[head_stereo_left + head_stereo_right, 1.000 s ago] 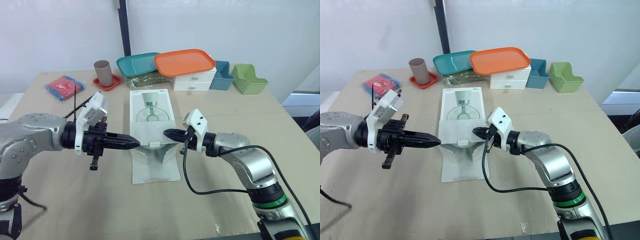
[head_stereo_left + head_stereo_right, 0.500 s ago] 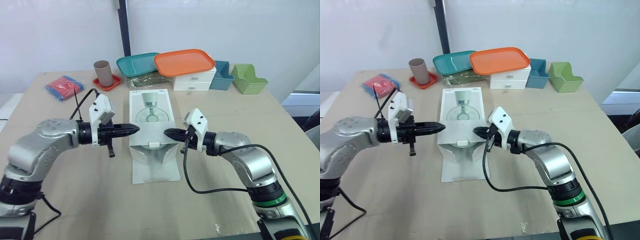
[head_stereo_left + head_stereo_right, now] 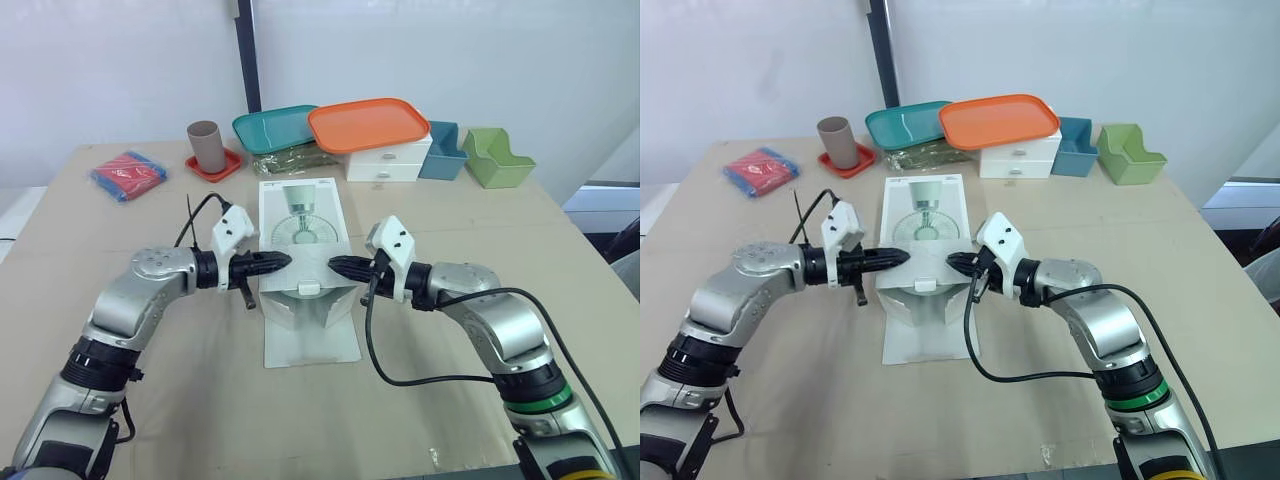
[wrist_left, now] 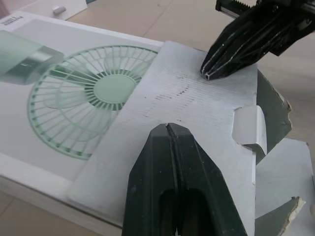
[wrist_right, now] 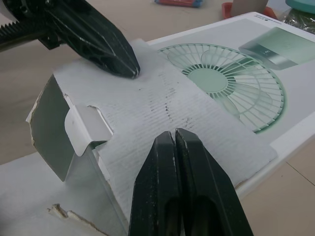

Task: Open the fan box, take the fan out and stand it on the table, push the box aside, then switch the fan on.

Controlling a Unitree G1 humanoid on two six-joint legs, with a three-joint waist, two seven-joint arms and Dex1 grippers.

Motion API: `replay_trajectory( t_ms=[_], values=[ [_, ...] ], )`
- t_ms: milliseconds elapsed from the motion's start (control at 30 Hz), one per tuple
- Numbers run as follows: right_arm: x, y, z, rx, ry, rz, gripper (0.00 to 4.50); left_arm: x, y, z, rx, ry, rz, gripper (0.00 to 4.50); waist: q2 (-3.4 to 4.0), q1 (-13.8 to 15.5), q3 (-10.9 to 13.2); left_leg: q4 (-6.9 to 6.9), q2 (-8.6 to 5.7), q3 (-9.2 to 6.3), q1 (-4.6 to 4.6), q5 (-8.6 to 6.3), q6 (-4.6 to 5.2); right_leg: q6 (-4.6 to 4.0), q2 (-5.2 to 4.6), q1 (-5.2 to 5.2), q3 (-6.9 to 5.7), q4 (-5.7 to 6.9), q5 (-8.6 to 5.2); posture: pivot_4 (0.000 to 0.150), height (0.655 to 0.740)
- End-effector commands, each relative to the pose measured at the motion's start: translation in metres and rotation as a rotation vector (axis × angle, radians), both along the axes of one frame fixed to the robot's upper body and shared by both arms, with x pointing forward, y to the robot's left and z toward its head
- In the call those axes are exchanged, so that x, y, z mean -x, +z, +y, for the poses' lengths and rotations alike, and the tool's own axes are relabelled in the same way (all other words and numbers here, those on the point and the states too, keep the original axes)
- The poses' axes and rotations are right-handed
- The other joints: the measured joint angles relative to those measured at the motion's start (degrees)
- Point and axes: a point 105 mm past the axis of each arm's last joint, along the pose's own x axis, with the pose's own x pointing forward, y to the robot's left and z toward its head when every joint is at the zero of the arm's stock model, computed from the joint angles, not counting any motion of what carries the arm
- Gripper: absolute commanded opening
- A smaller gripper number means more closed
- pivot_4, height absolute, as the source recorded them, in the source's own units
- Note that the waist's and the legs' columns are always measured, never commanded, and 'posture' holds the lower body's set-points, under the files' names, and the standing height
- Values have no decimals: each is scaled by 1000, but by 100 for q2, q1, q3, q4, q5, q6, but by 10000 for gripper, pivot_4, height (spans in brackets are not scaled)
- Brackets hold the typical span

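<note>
The left fingers (image 3: 268, 261) are pressed shut and empty, their tip resting on the grey flap (image 4: 197, 103) of the fan box (image 3: 303, 205). The right fingers (image 3: 346, 266), also shut and empty, touch the flap's opposite side. The box lies flat at the middle of the bench (image 3: 150, 400), opened end facing the near edge, flap folded back over its printed top.
</note>
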Motion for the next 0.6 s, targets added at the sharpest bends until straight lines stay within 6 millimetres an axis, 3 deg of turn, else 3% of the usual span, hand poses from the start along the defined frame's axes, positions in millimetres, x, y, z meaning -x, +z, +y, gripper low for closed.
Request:
replay_trajectory(
  t_ms=[33,467,600],
  values=[
    [1,16,-1,-12,-6,-61,827,-4,11,-5,10,-9,-54,0,0,2,0,0,-1,-1,0,0,0,0,-1,0,0,0,0,1500,7400],
    [10,21,1,1,48,-76,827,-2,-5,-7,-46,-17,3,0,0,0,-1,1,-1,1,2,0,0,1,0,2,1,1,0,1500,7400],
    [43,24,13,14,214,-23,827,-3,-6,-7,-46,-18,8,0,0,3,-1,1,-1,0,2,-2,3,1,-1,3,1,0,0,1500,7400]
  ],
)
